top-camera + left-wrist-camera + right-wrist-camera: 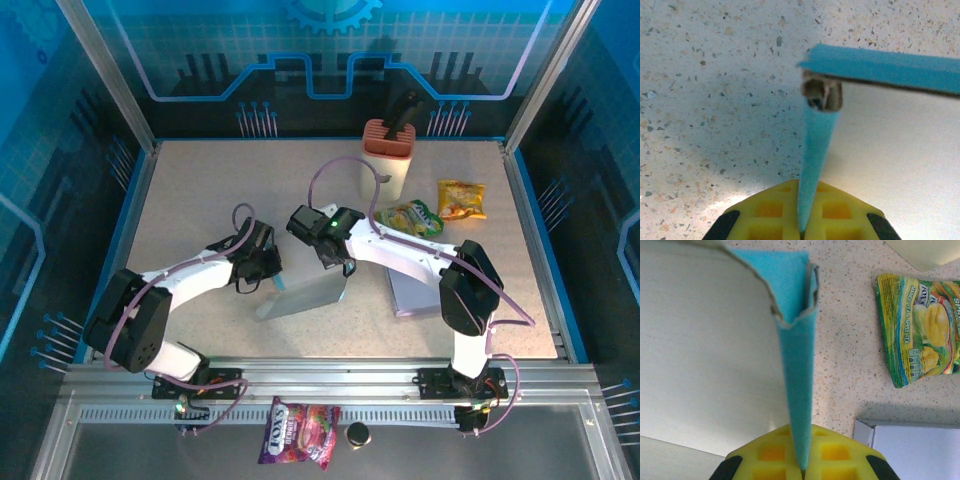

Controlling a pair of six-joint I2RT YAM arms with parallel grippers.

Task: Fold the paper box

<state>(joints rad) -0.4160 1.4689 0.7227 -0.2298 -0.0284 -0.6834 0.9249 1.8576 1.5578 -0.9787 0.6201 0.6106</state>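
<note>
The paper box is a partly folded blank, blue outside and pale inside, lying mid-table between the two arms. My left gripper is shut on a thin blue flap at the blank's left end; its yellow fingers pinch the flap edge-on. A second blue edge crosses above it. My right gripper is shut on another blue flap at the blank's right end, where the card is folded over. The pale inner face spreads to the left of that flap.
A cream container with an orange lid stands at the back. A green snack bag and a yellow one lie to the right. A flat pale box lies under the right arm. A purple packet rests on the front rail.
</note>
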